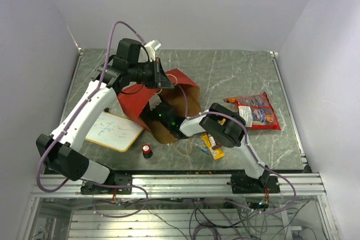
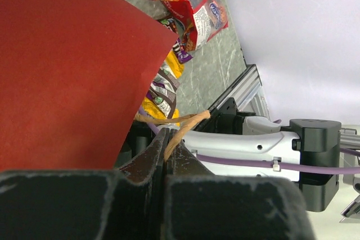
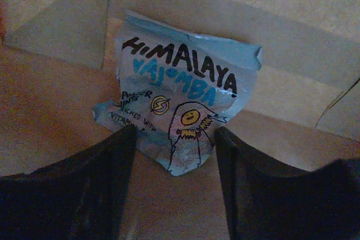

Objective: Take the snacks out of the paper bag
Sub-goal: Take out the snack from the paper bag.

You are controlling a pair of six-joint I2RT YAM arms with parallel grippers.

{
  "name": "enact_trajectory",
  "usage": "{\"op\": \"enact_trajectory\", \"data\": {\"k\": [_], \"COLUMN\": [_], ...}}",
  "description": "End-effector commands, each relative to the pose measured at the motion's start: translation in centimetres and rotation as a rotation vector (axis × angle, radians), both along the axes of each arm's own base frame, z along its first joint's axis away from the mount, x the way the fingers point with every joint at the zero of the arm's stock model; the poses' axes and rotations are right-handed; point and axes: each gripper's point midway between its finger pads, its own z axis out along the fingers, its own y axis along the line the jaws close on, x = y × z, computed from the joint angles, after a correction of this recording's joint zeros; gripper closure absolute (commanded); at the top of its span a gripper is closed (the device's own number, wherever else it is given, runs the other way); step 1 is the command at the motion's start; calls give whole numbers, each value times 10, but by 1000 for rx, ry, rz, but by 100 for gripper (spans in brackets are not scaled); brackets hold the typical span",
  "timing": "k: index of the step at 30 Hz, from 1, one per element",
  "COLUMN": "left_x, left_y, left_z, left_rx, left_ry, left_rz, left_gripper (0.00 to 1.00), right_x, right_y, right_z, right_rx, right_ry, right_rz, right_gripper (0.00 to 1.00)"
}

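Observation:
The red paper bag (image 1: 135, 102) lies on its side, its brown mouth facing the front right. My left gripper (image 1: 161, 78) is shut on the bag's string handle (image 2: 181, 123) and holds the upper wall (image 2: 67, 66) up. My right gripper (image 3: 175, 134) is open deep inside the bag, over the kraft floor (image 3: 56, 122). Its jaws stand on either side of the lower corner of a light blue snack packet (image 3: 180, 94) without touching it. A red chip bag (image 1: 256, 111) and several small bars (image 1: 212, 144) lie on the table outside the bag; they also show in the left wrist view (image 2: 191, 4).
A wood-framed whiteboard (image 1: 115, 130) lies left of the bag. A small red-topped black knob (image 1: 147, 150) stands near the front edge. My right arm's elbow (image 1: 228, 130) hangs above the bars. White walls enclose the grey table (image 1: 236, 71).

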Motion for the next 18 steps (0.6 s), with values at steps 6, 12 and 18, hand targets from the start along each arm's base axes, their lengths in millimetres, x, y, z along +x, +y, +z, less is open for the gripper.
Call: {"op": "enact_trajectory", "data": {"k": [6, 12, 18], "left_x": [0, 5, 13], "left_y": [15, 22, 32], "left_z": [-5, -11, -13], "left_rx": [69, 92, 106], "left_ry": [-13, -3, 8], "left_rz": [68, 108, 150], "left_gripper": [93, 93, 93], "right_x": [23, 22, 16], "right_y": [-26, -23, -23], "right_z": [-33, -25, -18], "right_rx": [-105, -117, -128], "right_ry": [86, 86, 92], "right_rz": [-71, -17, 23], "right_gripper": [68, 83, 99]}}
